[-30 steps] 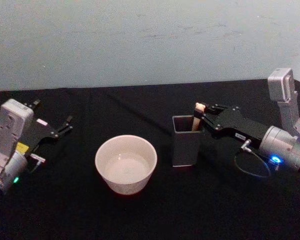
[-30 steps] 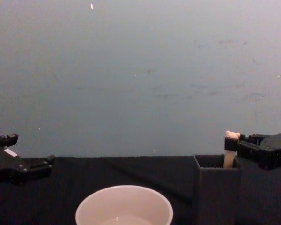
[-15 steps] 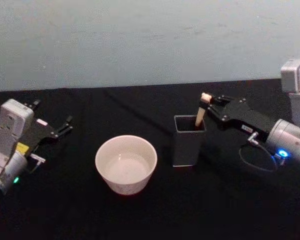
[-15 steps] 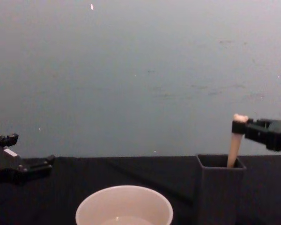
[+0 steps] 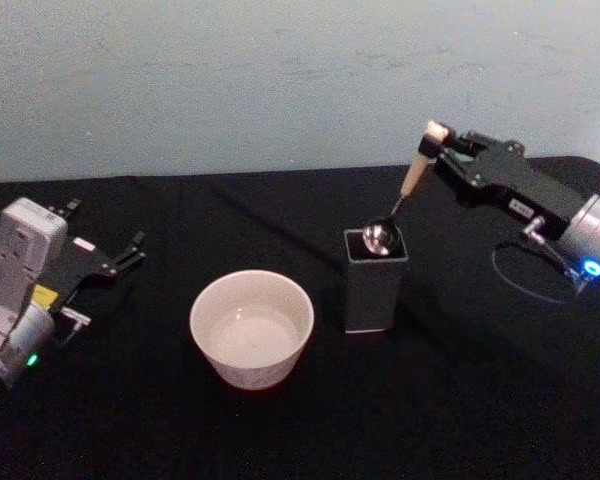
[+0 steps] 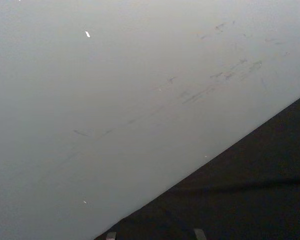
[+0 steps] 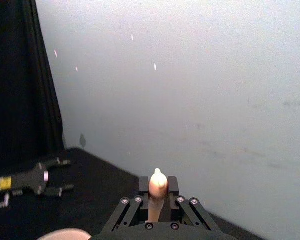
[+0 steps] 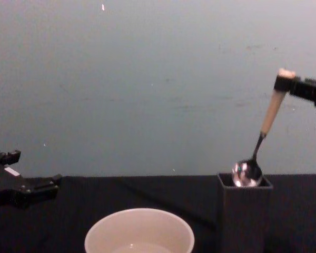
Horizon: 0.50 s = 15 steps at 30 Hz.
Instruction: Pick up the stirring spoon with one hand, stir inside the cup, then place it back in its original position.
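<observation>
Bare robot-testing lab setup. Table (image 5: 460, 420) covered edge to edge in plain black cloth, set against a blank pale grey wall (image 5: 230, 80) with faint scuffs. Exposed cable (image 5: 525, 290) and glowing status lights (image 5: 587, 268) on robot arms (image 5: 20, 290) at both sides.

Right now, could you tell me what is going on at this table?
The right gripper is shut on the top of the stirring spoon, holding it tilted above the dark grey holder. The spoon's metal bowl sits just at the holder's open rim, so it is not quite clear of it. The cup stands on the black table to the holder's left, and no stirring has begun. The left gripper rests open at the table's left side, away from everything.
</observation>
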Motion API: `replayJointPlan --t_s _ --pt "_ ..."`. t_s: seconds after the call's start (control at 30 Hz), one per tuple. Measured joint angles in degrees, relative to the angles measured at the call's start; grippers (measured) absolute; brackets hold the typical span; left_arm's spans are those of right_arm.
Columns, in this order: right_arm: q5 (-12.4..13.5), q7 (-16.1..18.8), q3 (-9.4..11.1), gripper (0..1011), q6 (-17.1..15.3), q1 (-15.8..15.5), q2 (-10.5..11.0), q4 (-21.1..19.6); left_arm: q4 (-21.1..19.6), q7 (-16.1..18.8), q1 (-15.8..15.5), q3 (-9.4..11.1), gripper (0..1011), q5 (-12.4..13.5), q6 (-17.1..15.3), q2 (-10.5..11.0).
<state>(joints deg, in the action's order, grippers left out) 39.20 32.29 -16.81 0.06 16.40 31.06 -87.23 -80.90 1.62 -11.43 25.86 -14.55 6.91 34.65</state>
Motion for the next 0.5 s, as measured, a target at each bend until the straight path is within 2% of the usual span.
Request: replayJointPlan --t_s 0.27,0.5 --pt "2.77 -1.20 0.56 214 0.10 0.85 -0.97 -1.96 0.00 0.00 0.00 0.00 1001 0.00 0.00 0.00" --pt "3.75 -2.29 -1.09 214 -0.90 1.65 -1.93 -2.85 0.00 0.00 0.00 0.00 1001 0.00 0.00 0.00"
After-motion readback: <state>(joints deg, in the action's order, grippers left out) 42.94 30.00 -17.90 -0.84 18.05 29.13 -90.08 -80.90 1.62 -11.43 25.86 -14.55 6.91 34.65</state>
